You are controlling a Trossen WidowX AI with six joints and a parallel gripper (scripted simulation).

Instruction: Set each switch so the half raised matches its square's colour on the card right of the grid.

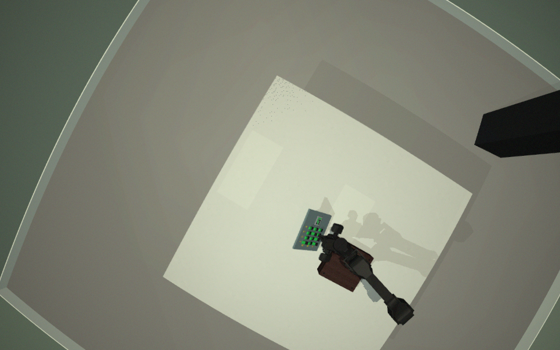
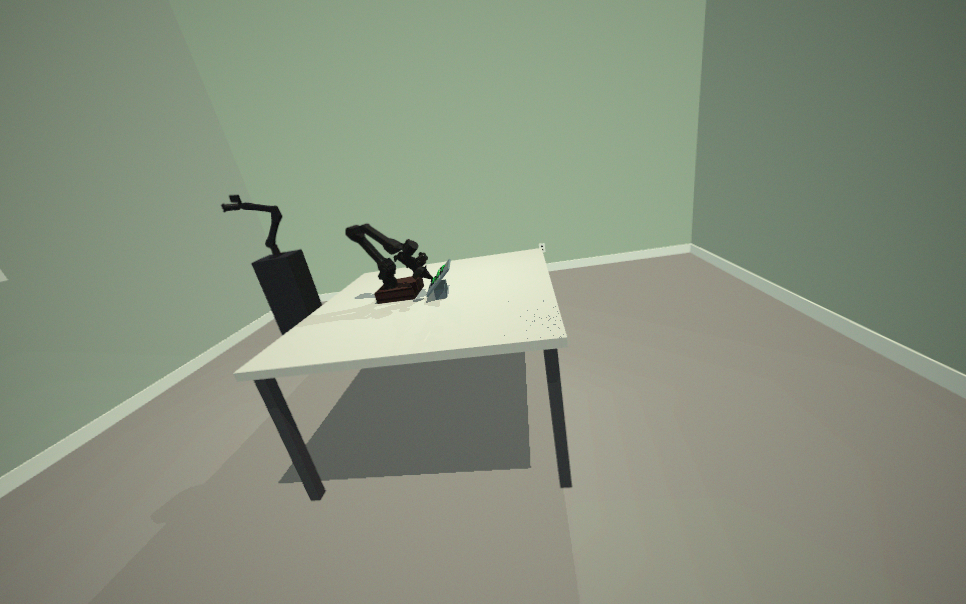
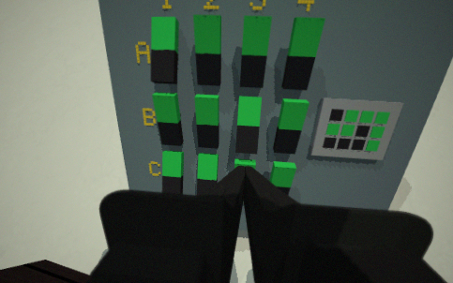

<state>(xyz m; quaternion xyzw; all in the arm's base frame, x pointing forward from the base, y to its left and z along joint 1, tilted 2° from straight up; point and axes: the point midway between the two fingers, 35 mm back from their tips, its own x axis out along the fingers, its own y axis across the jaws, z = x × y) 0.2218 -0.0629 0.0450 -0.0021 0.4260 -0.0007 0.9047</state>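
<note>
At row C, closed fingertips hide most of third switch point(image 3: 245, 163); contact unclear.

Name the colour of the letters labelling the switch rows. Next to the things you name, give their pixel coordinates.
Yellow; the wrist view shows the letters point(image 3: 143, 52) best.

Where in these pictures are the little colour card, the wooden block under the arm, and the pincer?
Colour card point(image 1: 319, 221) point(image 3: 316, 136): top and wrist views, on its pale frame.
Wooden block point(image 1: 338, 274) point(image 2: 395, 295): top and exterior views, on its brown side or top.
Pincer point(image 3: 244, 172): wrist view, between its fingertips.
</note>
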